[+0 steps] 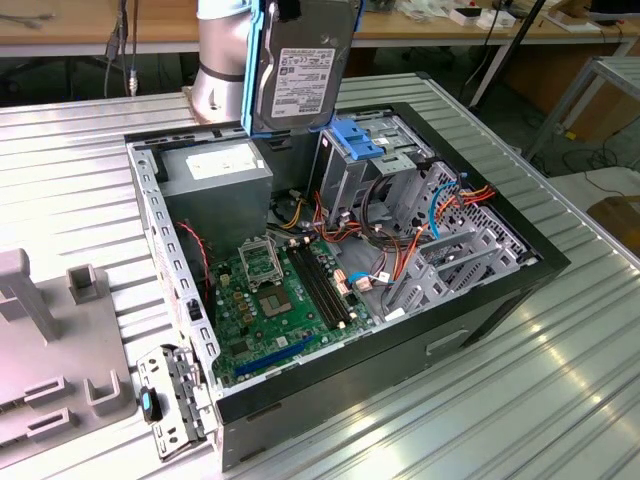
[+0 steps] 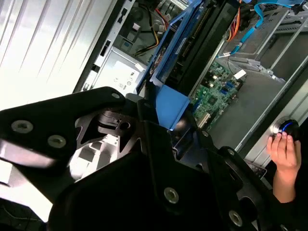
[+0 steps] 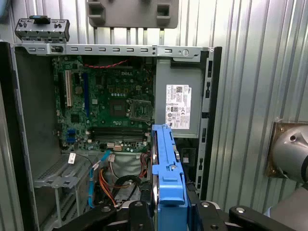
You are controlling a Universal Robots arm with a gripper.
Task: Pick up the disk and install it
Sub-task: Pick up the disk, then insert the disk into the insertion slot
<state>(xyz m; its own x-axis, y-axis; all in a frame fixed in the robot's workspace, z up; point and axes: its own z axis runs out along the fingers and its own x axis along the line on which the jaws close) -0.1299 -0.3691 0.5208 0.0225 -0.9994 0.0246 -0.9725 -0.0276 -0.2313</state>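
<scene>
Disk (image 1: 300, 70) hangs on edge, label showing in the exterior view, its blue rails clamped between the fingers (image 3: 138, 214). It is above the open computer case (image 1: 545, 262), near the power supply (image 1: 215, 170) and drive cage (image 1: 385, 170). The case lies on the ribbed counter (image 1: 80, 150). A person's hand (image 2: 284, 149) touches a knob (image 2: 285, 127).

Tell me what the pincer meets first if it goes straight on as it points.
The disk held in the pincer leads, probably into the gap between the power supply and the drive cage; depth is unclear.
</scene>
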